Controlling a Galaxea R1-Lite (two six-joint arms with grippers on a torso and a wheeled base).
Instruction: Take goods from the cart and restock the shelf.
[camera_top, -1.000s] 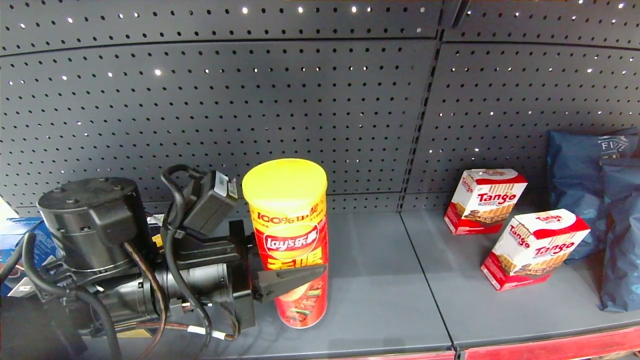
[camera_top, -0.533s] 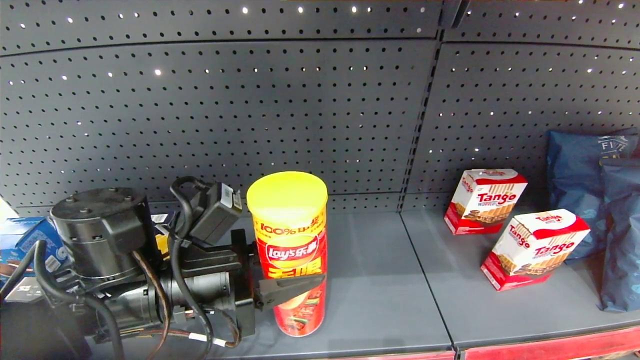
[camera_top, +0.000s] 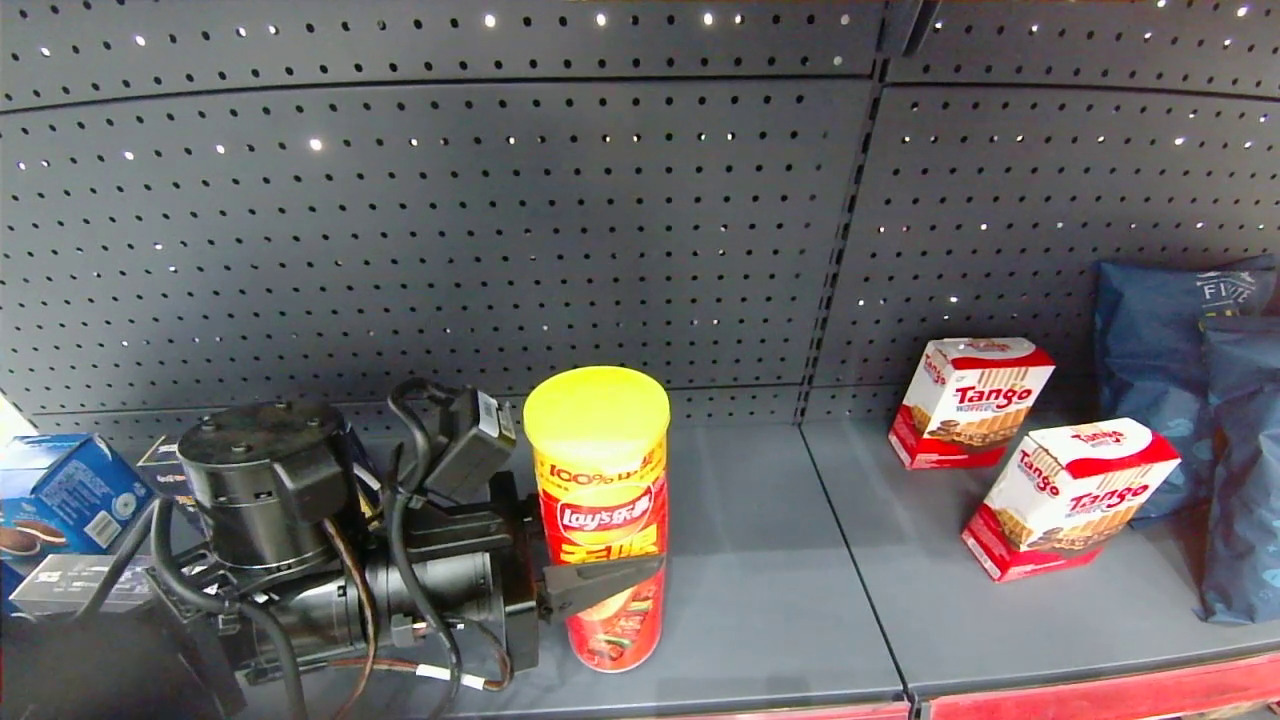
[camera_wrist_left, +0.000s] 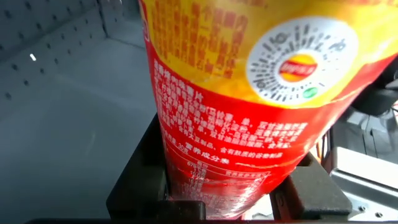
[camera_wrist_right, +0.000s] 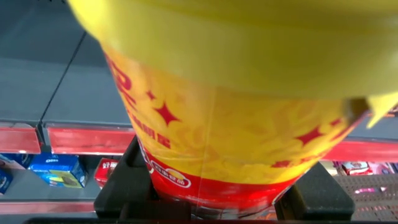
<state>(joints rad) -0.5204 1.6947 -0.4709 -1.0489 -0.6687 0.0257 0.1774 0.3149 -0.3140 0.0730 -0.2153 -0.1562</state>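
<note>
Left gripper (camera_top: 606, 582) is clamping the can (camera_top: 598, 470) low, keeping it upright at lower centre, on the shelf (camera_top: 760, 600) or just above. Meanwhile the right gripper (camera_wrist_right: 217, 200) is gripping a 2nd can (camera_wrist_right: 211, 124), likely awaiting its turn.

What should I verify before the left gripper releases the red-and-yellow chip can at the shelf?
1. Left gripper shut on the red-and-yellow cylindrical chip can: ok.
2. Can upright: ok.
3. Can base seated on the grey metal shelf deck: cannot tell, the contact is not clearly visible.
4. Can clear of the red-and-white cardboard wafer boxes: ok, they lie well apart to its right.
5. Right gripper shut on the second red-and-yellow chip can: ok.
</note>
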